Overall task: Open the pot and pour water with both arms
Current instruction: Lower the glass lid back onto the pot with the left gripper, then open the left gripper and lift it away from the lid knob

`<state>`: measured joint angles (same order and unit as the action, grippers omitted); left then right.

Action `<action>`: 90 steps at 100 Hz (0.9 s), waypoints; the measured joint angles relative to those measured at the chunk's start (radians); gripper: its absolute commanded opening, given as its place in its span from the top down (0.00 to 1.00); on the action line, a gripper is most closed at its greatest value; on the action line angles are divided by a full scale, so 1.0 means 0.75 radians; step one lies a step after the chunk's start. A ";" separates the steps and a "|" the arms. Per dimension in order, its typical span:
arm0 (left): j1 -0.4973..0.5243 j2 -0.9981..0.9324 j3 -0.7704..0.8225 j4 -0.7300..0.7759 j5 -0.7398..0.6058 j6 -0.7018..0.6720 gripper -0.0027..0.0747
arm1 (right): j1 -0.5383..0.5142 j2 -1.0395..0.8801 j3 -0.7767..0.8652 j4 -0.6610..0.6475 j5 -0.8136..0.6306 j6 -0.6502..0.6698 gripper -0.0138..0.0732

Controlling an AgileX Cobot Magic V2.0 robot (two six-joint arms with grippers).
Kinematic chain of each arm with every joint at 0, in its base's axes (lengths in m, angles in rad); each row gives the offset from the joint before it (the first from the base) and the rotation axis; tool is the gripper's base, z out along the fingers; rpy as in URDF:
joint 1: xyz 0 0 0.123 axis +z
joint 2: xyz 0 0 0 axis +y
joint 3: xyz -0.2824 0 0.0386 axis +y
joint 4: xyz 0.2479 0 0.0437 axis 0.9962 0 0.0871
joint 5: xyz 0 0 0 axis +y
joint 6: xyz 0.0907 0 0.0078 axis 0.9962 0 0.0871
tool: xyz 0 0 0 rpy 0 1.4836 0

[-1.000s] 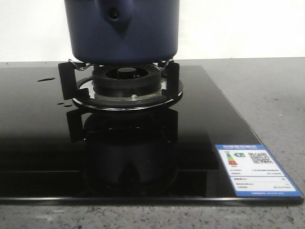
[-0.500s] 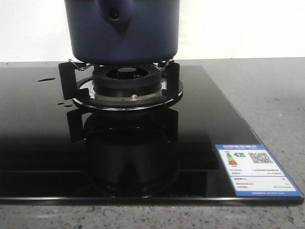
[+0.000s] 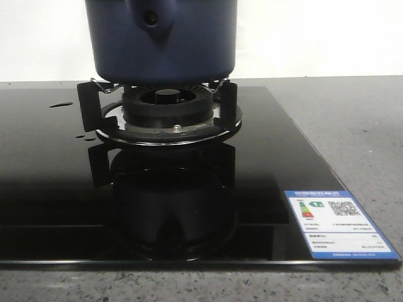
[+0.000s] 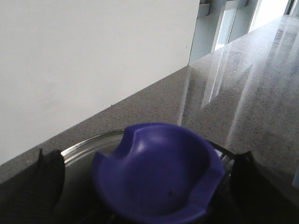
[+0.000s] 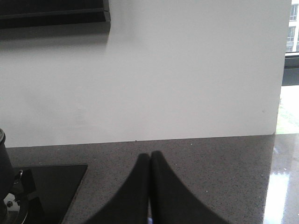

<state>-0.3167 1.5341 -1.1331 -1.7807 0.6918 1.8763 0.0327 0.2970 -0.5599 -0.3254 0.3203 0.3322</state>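
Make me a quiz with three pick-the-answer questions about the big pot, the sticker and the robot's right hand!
1. Where is the pot?
A. On the burner stand of the black cooktop
B. On the grey counter beside the cooktop
C. Lying on its side by the sticker

2. What colour is the pot?
A. Red
B. Dark navy blue
C. Silver

3. How do the right gripper fingers stand?
A. Wide apart
B. Clamped around the pot
C. Closed together with nothing visible between them

Answers:
1. A, because the front view shows the pot's base resting on the stand's prongs over the burner.
2. B, because its wall is dark blue in the front view.
3. C, because the right wrist view shows the two dark fingers touching over bare counter, with the cooktop off to one side.
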 measured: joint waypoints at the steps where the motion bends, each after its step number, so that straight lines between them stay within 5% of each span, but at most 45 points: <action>1: 0.000 -0.004 0.000 0.000 0.000 0.000 0.11 | 0.000 0.000 0.000 0.000 0.000 0.000 0.92; 25: 0.000 -0.157 0.000 0.000 -0.003 -0.001 0.15 | 0.000 0.000 0.000 0.000 0.000 0.000 0.92; 66: 0.000 -0.804 0.318 0.267 -0.262 -0.381 0.81 | 0.003 -0.199 0.000 0.065 0.131 -0.022 0.93; 80: 0.000 -1.085 0.547 0.282 -0.341 -0.399 0.99 | 0.052 -0.322 0.000 0.272 0.312 -0.246 0.93; 90: 0.000 -1.281 0.702 0.282 -0.397 -0.402 0.99 | 0.096 -0.384 0.000 0.473 0.422 -0.462 0.93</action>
<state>-0.3167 0.5734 -0.6065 -1.5693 0.3944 1.5751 0.1046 0.0093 -0.5599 0.0291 0.6367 -0.0140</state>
